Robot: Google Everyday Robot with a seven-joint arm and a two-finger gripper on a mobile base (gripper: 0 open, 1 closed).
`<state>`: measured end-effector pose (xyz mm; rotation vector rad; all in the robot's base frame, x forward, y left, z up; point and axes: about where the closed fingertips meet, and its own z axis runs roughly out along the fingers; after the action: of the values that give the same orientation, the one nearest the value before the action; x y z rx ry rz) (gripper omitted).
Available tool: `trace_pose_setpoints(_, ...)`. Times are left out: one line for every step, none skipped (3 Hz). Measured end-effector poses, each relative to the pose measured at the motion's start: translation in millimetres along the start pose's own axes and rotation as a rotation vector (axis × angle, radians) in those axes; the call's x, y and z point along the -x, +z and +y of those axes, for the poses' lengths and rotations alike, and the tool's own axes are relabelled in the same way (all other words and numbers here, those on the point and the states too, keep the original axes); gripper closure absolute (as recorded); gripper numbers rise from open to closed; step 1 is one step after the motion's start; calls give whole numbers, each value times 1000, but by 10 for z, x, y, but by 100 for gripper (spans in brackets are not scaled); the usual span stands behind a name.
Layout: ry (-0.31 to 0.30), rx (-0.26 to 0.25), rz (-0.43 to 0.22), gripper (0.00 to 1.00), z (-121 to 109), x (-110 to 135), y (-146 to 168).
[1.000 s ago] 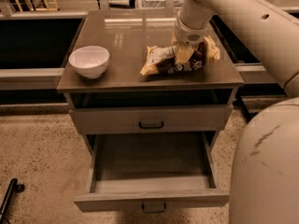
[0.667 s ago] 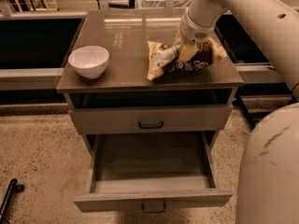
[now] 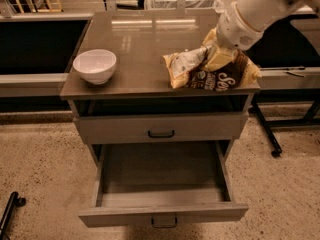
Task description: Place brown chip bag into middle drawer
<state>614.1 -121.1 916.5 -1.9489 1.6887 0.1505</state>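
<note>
The brown chip bag (image 3: 216, 73) is clamped in the jaws of the gripper (image 3: 219, 59), above and right of the middle drawer (image 3: 162, 176), already pulled open; lowering and release are left.

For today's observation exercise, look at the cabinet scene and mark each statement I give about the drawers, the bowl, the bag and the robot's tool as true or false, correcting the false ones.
1. The middle drawer stands pulled open. True.
2. The brown chip bag lies inside the middle drawer. False: it is on the right part of the cabinet top.
3. The white bowl stands on the left part of the cabinet top. True.
4. The tool hovers over the white bowl. False: it is at the right side of the cabinet top, shut on the upper part of the brown chip bag, well apart from the bowl.
</note>
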Motion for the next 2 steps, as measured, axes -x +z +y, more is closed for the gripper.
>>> trace_pose_setpoints(-8,25,23,100,591,180,63)
trace_pose_setpoints(-2,70,31,100,708,117,223)
